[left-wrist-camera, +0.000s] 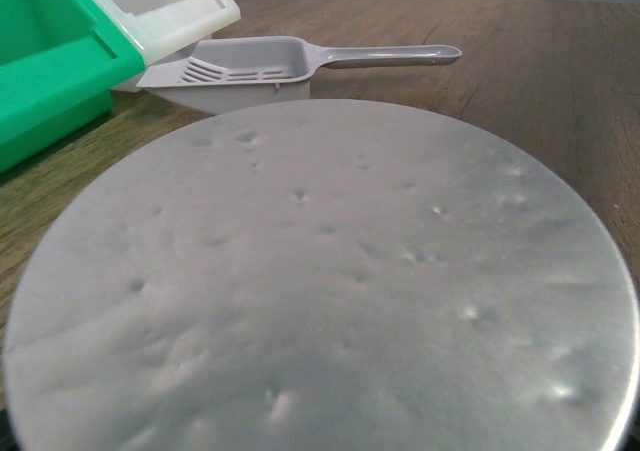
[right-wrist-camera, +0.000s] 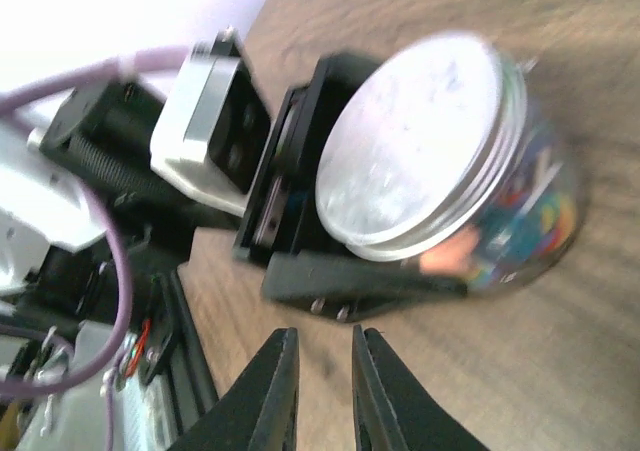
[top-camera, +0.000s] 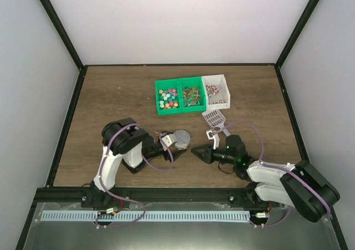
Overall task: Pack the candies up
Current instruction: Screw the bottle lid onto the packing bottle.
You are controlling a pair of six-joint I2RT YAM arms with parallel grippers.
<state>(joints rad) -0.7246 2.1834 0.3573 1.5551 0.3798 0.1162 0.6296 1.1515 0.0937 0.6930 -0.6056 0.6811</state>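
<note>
Screw-top jar (top-camera: 181, 138) stands on the table (top-camera: 111, 106) near the arm bases. Its metal lid (left-wrist-camera: 320, 281) is on, and a batch of candies (right-wrist-camera: 535, 216) shows through the glass. More loose candies sit in the green bins (top-camera: 169, 112) and white bin (top-camera: 228, 92) farther back. Left pincer (top-camera: 173, 143) is clenched on the jar, black fingers (right-wrist-camera: 380, 283) either side just under the lid. Right pincer (right-wrist-camera: 322, 371) is empty, tips only a slit apart, aimed at the jar from just beside it. Main risk, imo: if right goes for the lid w/o spreading first, it can't span it and will just shove the jar, twisting it in left's grip or tipping it. Glass + smooth fingers = likely slip if any torque goes on the lid. 2nd risk: right's tips hit left's lower finger, since it sits btwn them and the jar. 3rd: grey slotted scoop (left-wrist-camera: 250, 66) lies close behind the jar, touching or nearly touching the white bin; a wide swing could knock it. Right wrist view is blurry, so whether the lid threads are fully seated can't be told.
</note>
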